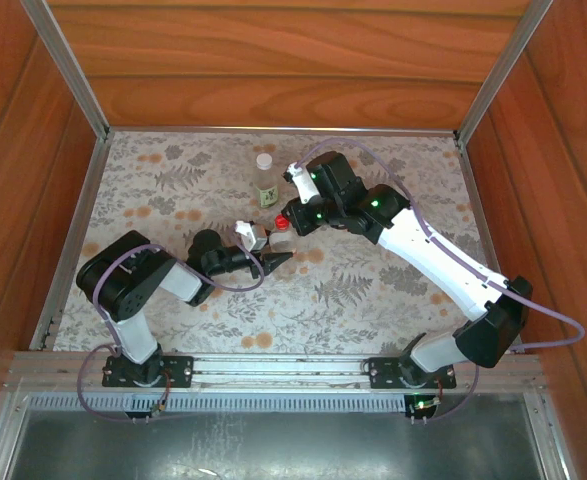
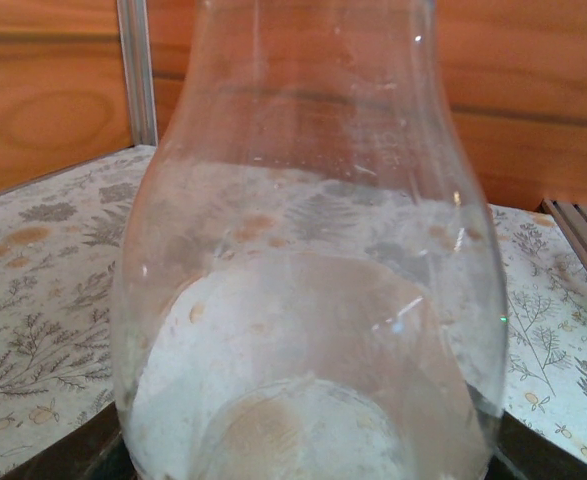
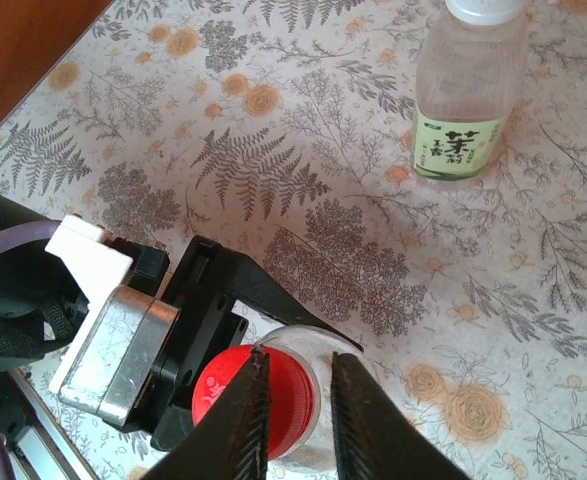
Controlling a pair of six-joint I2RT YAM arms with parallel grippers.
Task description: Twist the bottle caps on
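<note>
**Right claw [image 3: 300, 365] sits over the red cap [image 3: 228, 395]**

Right claw hangs just above the red cap. Its two dark fingers [image 3: 368, 430] are close together, with only a thin gap between them. One finger lies across the edge of the cap. I cannot tell if the claw is pinching the cap or only touching it.

The red cap sits on top of the short bottle [image 2: 313, 280]. I cannot tell if it is screwed down tight. The short bottle is clear and is up in the air over the middle of the table [image 3: 273, 150]. The left claw [image 1: 268, 250] squeezes this bottle from the side and holds it upright. In the left wrist view the bottle is very close, and the leafy cloth shows through it.

The tall bottle [image 3: 468, 100] stands by itself farther back on the table, apart from both claws. It has a green and yellow label. The white cap [image 3: 483, 8] is on its top.

The table has a cloth with ferns and orange flowers on it. Wooden walls stand around it.
</note>
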